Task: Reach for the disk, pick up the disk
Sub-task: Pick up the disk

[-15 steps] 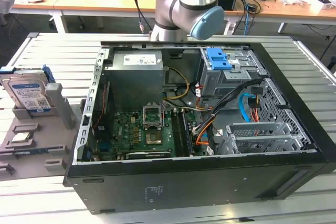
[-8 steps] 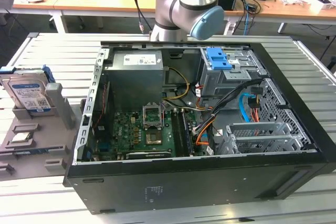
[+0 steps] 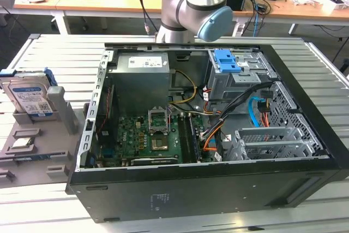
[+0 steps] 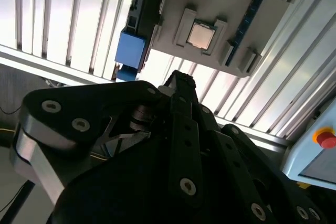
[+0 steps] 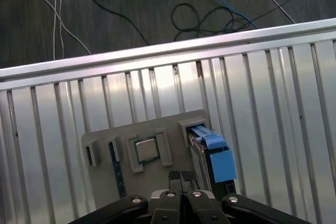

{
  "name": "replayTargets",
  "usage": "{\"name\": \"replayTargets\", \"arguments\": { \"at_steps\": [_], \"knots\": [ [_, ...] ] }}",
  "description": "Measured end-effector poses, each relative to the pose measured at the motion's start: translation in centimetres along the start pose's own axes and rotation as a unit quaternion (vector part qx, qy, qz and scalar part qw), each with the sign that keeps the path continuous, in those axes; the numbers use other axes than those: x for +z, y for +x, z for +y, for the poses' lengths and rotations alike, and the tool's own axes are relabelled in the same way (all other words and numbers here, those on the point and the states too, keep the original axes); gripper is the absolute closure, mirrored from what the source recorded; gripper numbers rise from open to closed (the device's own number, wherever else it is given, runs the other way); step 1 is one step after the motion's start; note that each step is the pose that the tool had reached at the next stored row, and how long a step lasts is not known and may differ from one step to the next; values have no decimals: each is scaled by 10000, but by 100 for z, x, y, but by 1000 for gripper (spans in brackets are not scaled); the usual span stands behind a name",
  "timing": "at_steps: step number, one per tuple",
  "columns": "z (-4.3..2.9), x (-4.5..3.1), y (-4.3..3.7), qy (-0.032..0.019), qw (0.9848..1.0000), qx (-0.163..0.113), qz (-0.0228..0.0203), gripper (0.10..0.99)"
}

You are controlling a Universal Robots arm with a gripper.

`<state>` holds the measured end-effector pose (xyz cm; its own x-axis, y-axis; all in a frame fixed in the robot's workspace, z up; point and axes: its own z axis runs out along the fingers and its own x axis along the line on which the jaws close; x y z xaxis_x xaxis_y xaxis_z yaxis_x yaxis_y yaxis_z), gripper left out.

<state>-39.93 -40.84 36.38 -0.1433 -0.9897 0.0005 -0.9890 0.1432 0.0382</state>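
Overhead, the gripper (image 5: pixel 181 178), clenched on nothing, hangs above the grey holder (image 5: pixel 157 124) where the disk (image 5: pixel 215 156) stands upright.

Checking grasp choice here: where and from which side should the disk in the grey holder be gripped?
Probably its free upper part, pinched across the two flat faces, coming from above: the disk stands on edge in the grey holder, whose slot walls cover its lower part.
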Motion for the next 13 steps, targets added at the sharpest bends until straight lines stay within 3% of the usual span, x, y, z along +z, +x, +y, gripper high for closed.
{"name": "replayTargets", "arguments": {
  "at_steps": [7, 12, 13],
  "knots": [
    [0, 0, 0, 0, 9995, -330, 13, 980],
    [0, 0, 0, 0, 9994, -334, 13, 980],
    [0, 0, 0, 0, 9994, -335, 13, 918]
  ]
}}
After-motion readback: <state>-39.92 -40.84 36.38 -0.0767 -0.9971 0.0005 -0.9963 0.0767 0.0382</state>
